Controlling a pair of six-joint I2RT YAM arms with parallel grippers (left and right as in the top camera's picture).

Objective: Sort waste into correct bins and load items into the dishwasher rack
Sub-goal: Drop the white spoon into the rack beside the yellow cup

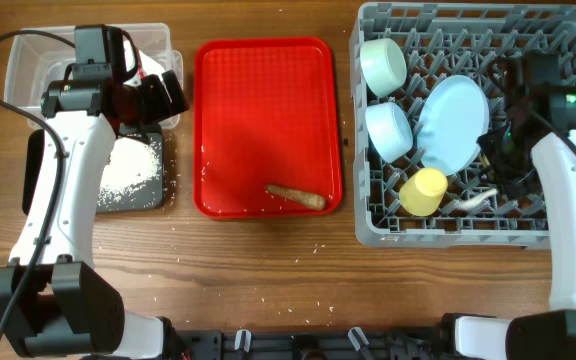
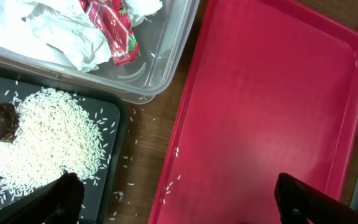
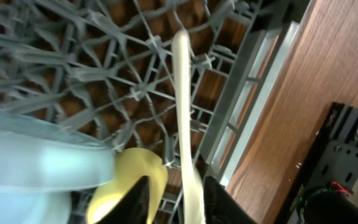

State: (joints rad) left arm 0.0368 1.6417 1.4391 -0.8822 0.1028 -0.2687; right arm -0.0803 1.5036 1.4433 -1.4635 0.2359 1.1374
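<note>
**Overhead.** The left gripper [image 1: 163,95] hangs where the clear tub [image 1: 18,70] meets the black tray [image 1: 158,195]. How its jaws stand cannot be told from here. Loose rice [image 1: 128,170] lies in the black tray close by the jaws. The carrot-like root [image 1: 296,197] lies on the red serving tray [image 1: 268,110], well apart from them. The right gripper [image 1: 495,175] is above the dishwasher rack [image 1: 448,235]. The white spoon [image 1: 473,200] is just beside its jaws and the yellow cup [image 1: 423,190] is beyond the spoon. Further off are the pale plate [image 1: 453,125], the light blue bowl [image 1: 390,130] and the pale green bowl [image 1: 383,65].

**Left wrist.** The jaws stand wide apart and hold nothing; one finger [image 2: 61,196] is over the black tray, the other over the red serving tray. Ahead of the tray-side finger lie the rice and a dark brown lump [image 2: 2,121]. Further ahead, the clear tub holds crumpled tissue [image 2: 61,34] and a red wrapper [image 2: 114,34].

**Right wrist.** The jaws are parted with the white spoon's handle between them. It lies against one finger, and a gap shows to the other. The spoon runs straight ahead over the rack's grid. The yellow cup sits beside the gapped finger.
</note>
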